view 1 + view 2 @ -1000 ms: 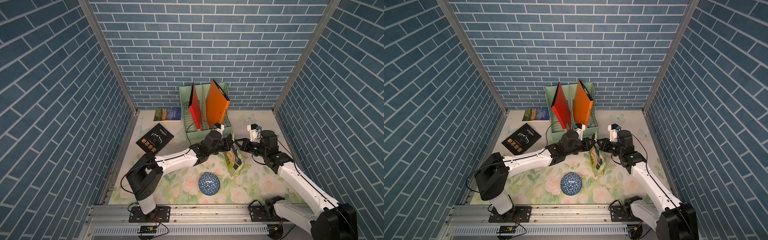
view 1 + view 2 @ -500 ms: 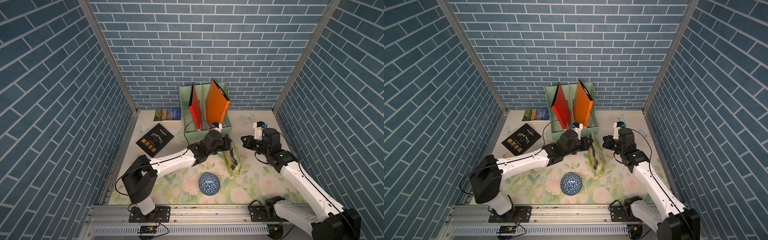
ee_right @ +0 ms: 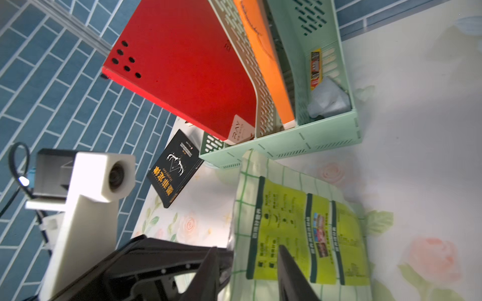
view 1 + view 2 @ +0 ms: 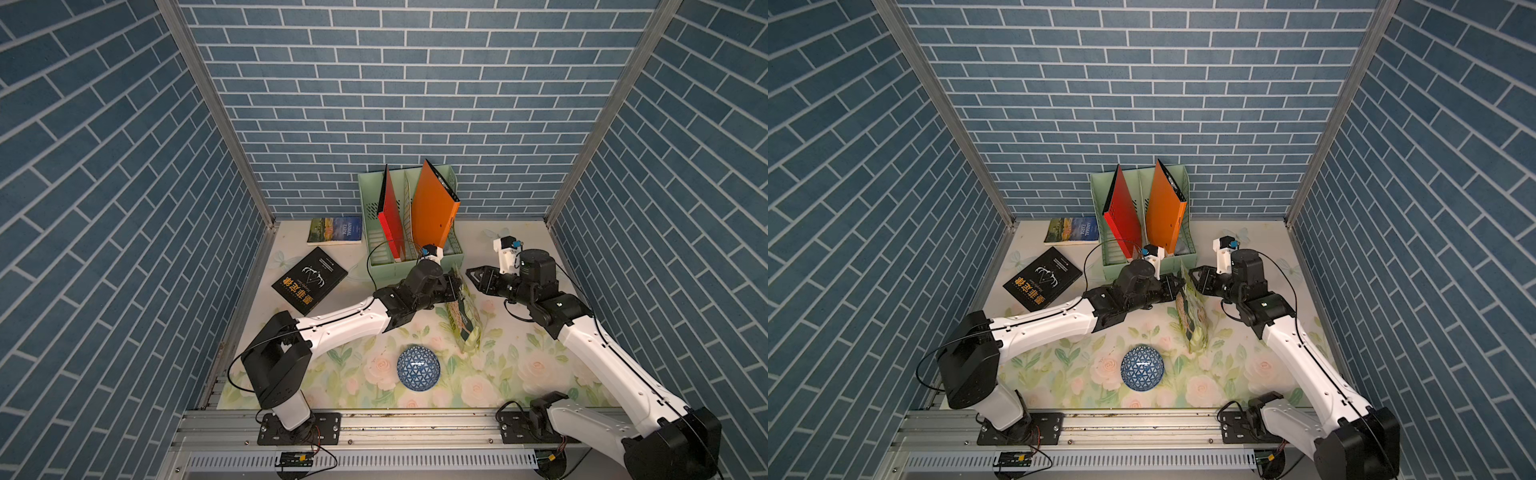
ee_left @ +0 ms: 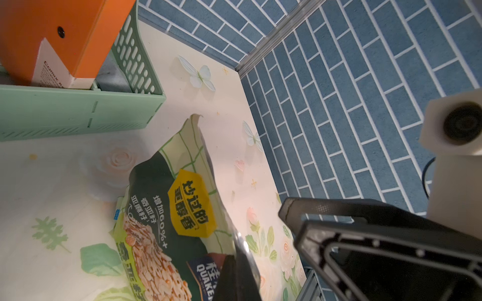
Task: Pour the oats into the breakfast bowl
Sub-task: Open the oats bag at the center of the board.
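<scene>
The green-checked oats pouch [image 4: 464, 320] [image 4: 1192, 316] stands tilted on the floral mat, its top corner pinched by my left gripper [image 4: 456, 286] [image 4: 1179, 286] [image 5: 238, 276], which is shut on it. The oat picture shows in the left wrist view, and the pouch's yellow-green back [image 3: 294, 229] in the right wrist view. My right gripper [image 4: 473, 277] [image 4: 1196, 276] [image 3: 247, 271] is open just right of the pouch top, its fingers [image 3: 289, 273] spread in front of the back. The breakfast bowl [image 4: 418, 368] [image 4: 1142, 368] sits in front, patterned inside up.
A mint file rack [image 4: 453, 245] with red and orange folders stands just behind the grippers. A black book [image 4: 309, 280] and a landscape-cover book [image 4: 336, 230] lie at the back left. Blue brick walls enclose three sides; a metal rail [image 4: 395, 419] runs along the front.
The right gripper was at the pouch top, backed off to the right, and has now returned close to it with its jaws opened. The left gripper keeps its hold; the pouch shifted slightly.
</scene>
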Controlling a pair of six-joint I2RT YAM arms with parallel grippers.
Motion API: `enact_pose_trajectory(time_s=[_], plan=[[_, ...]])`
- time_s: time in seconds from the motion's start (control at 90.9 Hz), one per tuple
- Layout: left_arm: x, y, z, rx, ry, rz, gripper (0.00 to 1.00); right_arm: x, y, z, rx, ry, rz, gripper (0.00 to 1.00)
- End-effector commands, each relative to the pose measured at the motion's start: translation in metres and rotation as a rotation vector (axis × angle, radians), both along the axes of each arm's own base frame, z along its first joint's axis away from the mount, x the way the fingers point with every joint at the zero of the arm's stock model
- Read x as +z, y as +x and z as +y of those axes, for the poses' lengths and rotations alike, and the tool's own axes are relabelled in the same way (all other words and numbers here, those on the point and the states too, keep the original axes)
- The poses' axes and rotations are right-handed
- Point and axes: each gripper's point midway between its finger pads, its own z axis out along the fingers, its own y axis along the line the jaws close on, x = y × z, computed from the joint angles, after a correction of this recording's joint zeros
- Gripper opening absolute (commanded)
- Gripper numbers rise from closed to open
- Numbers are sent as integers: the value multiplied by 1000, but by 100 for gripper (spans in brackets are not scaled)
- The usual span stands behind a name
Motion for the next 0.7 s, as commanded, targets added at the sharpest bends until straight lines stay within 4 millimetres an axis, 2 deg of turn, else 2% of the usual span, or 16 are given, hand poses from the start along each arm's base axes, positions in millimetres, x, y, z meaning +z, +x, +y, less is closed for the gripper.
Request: enact_pose_trajectory(time_s=[0.0,0.121,0.231,0.561,0.693], plan=[[18,3,-7,-15,-55,-36,0,1,-3,9,30,20,-4,40],[15,3,-7,-15,-50,-29,0,3,-3,10,33,20,-11,37],[17,3,-6,-12,-56,-29,0,-4,-4,9,31,4,3,37],[19,1,-14,-28,-98,4,0,-10,-30,5,82,11,-23,38],[20,2,-14,-27,-99,2,0,-11,-32,5,90,20,-28,39]])
